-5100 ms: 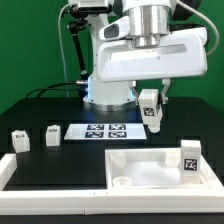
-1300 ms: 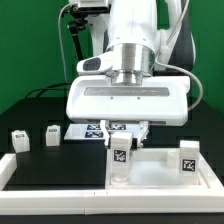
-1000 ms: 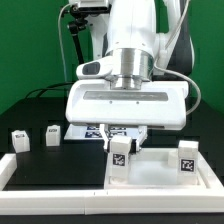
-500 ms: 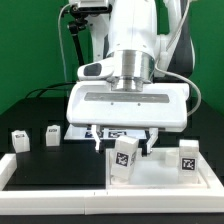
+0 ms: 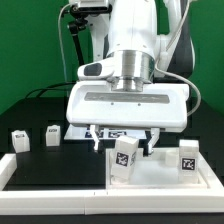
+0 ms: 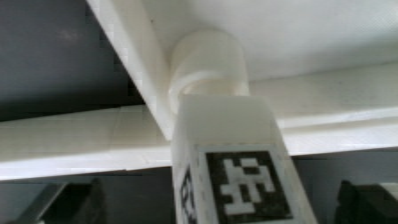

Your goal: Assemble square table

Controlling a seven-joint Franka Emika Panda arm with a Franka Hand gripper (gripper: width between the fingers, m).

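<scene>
Seen in the exterior view, 4 legs are in sight. 1st leg (image 5: 18, 139) stands on the black table (image 5: 60, 165) at the far left; 2nd leg (image 5: 52, 134) stands near it, apart; 1 border rail (image 5: 50, 190) runs along the front edge. Further right, the 1 marker board (image 5: 112, 131) shows partly behind the gripper (image 5: 123, 147). Its 2 fingers (image 5: 151, 139) are spread wide, holding nothing. 3rd leg (image 5: 124, 158) stands between them, touching neither, its foot at a corner socket (image 6: 210, 60) of the 1 tabletop (image 5: 160, 178). 4th leg (image 5: 188, 160) stands on the tabletop's right side.
</scene>
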